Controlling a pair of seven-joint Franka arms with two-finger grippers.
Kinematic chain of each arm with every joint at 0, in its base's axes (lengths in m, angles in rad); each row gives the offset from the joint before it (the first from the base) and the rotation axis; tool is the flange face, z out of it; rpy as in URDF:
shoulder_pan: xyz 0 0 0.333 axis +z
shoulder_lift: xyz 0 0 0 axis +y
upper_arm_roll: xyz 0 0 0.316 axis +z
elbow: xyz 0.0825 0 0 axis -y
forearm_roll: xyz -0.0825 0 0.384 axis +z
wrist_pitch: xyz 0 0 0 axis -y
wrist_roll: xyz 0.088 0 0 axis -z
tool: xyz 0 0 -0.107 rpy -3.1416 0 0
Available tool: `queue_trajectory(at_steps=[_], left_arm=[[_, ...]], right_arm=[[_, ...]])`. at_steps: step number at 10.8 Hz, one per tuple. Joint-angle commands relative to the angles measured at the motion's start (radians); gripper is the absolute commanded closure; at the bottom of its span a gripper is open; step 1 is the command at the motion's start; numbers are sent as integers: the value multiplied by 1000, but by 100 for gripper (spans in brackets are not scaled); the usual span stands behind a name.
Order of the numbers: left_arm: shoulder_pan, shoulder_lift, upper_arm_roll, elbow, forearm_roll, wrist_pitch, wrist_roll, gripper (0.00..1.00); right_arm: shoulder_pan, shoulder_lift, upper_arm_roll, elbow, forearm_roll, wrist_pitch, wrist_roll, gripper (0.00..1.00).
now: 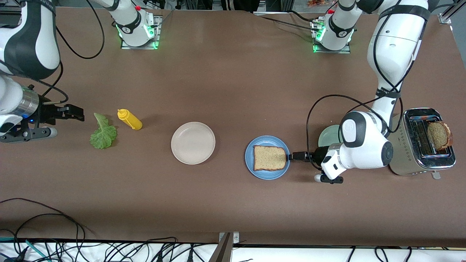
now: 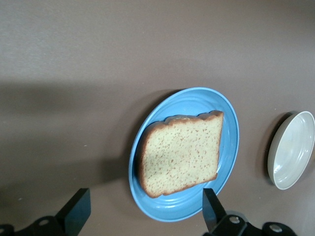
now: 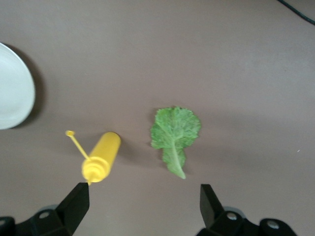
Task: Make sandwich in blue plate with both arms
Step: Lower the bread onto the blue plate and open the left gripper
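Observation:
The blue plate lies on the brown table with one square slice of brown bread flat on it. My left gripper hovers low at the plate's edge toward the left arm's end, open and holding nothing. In the left wrist view the bread rests on the plate just off my open left gripper. A green lettuce leaf lies toward the right arm's end. My right gripper hangs open beside it; the right wrist view shows the leaf ahead of the gripper.
A yellow mustard bottle lies beside the lettuce. A cream-white plate sits mid-table. A mint-green plate is partly hidden under the left arm. A steel toaster at the left arm's end holds another bread slice.

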Motion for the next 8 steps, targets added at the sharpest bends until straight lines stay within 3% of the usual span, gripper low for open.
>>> queue_trajectory(at_steps=[1,4,8], left_arm=[[46,-60,-1,1,103,-103,14,0],[132,-148,5,3,157,-273,9,0],[177,-321,10,12,368,-451,-35,0]], right_arm=[[-44,38,4,-17,-11,18,-113,0],[-63,38,4,-115,-13,56,-121,0],[-66,58,4,-274,-13,168,-162,0]])
